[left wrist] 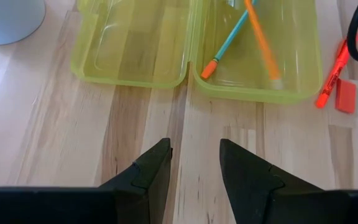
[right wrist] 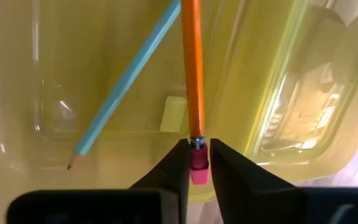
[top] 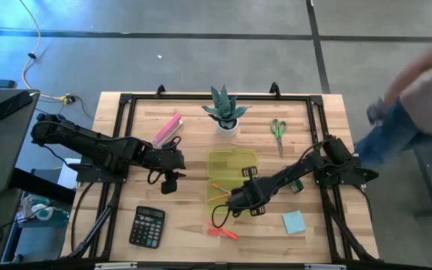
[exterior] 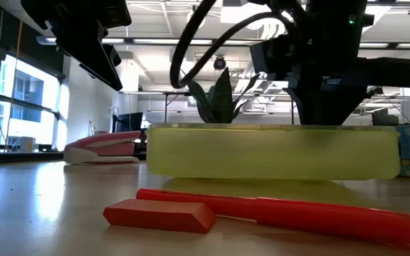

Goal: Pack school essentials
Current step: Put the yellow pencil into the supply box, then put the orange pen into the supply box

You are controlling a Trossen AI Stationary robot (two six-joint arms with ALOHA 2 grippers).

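While the right hand (right wrist: 196, 163) pinches the orange pencil (right wrist: 191, 68) by its eraser end inside the open yellow case (top: 231, 176), beside a light-blue pencil (right wrist: 123, 87), the left hand (left wrist: 194, 165) hovers at the case's nine o'clock, parted and holding nothing.

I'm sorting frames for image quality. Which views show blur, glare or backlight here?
High view: the person at the right edge is motion-smeared. Low view: bright windows and ceiling lights silhouette the arms; the red pen nearest the lens is soft. Right wrist view: glare streaks on the yellow case, where the right hand pinches the orange pencil.
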